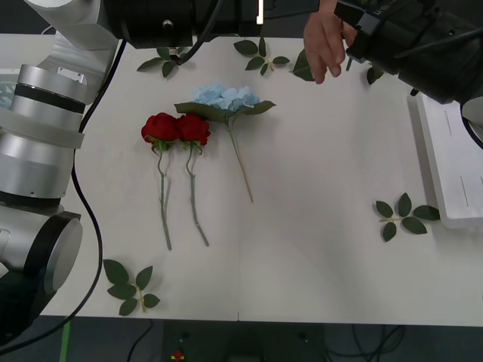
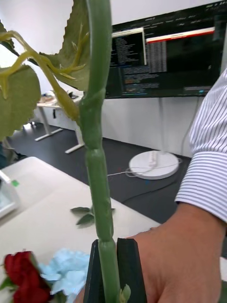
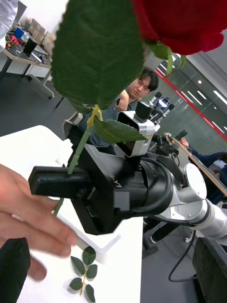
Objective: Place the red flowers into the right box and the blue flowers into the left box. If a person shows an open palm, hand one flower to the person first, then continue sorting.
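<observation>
Apart from a short marking on the right gripper's black body, no text, label, brand or number can be read anywhere. The monitor [image 2: 165, 54] beyond the right gripper's jaws carries lines of writing, all too small to make out.

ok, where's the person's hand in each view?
Front: the hand at the top edge, right of centre, beside the right claw.
Right wrist: close behind that claw, which is shut on the rose stem.
Left wrist: next to that claw, nearer the camera.
Shared landmark: the clamped stem.
</observation>
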You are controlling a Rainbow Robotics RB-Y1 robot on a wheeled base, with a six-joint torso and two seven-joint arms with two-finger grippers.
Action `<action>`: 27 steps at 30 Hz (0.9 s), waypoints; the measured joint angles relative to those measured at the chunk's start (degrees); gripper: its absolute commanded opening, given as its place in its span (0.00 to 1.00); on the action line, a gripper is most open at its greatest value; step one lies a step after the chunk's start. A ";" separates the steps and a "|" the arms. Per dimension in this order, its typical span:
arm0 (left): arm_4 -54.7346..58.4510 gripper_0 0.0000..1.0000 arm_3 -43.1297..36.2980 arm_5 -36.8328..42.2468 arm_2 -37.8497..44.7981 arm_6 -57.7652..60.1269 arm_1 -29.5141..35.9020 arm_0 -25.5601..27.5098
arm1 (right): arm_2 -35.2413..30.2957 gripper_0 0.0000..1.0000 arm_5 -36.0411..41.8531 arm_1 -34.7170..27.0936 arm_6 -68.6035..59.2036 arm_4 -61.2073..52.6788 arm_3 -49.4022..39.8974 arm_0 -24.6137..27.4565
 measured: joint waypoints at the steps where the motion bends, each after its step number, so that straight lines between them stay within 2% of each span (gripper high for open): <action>1: 0.24 1.00 0.00 0.01 0.00 0.00 0.49 0.00 | 0.00 0.00 -0.54 0.00 0.00 1.05 0.02 0.00; 5: 0.48 1.00 0.11 2.08 -0.05 0.02 4.54 -0.46 | -0.01 0.00 -2.77 0.00 0.11 5.81 0.22 0.01; 9: -0.04 1.00 2.38 8.06 -0.20 1.76 10.60 -2.69 | -0.01 0.00 -3.53 0.00 0.19 7.86 0.33 0.02; 14: -4.06 1.00 10.09 19.55 -0.73 21.82 16.34 -8.11 | -0.01 0.00 -3.66 0.00 0.21 6.82 0.46 0.02; 18: -9.23 1.00 14.22 27.90 -1.56 36.53 18.24 -11.87 | -0.01 0.02 -3.70 0.00 0.21 5.57 0.52 0.03; 19: -10.58 1.00 14.66 29.85 -1.81 37.78 18.48 -12.57 | -0.01 0.15 -3.71 0.00 0.21 5.56 0.52 0.03; 21: -13.04 1.00 14.90 33.59 -2.23 38.28 18.77 -13.56 | -0.01 0.49 -3.73 0.00 0.22 5.54 0.52 0.03; 22: -13.99 1.00 14.90 35.11 -2.38 38.80 18.85 -13.91 | -0.01 0.79 -3.74 0.00 0.22 5.53 0.52 0.03; 23: -14.59 1.00 14.91 36.48 -2.52 40.02 18.89 -14.18 | -0.01 0.96 -3.75 0.00 0.22 5.53 0.52 0.03; 24: -15.13 1.00 14.91 37.86 -2.66 42.21 18.91 -14.41 | -0.01 1.00 -3.79 0.00 0.22 5.53 0.52 0.03; 27: -15.91 1.00 14.91 40.61 -3.97 54.63 19.05 -14.99 | -0.01 1.00 -3.84 0.00 0.22 5.53 0.52 0.03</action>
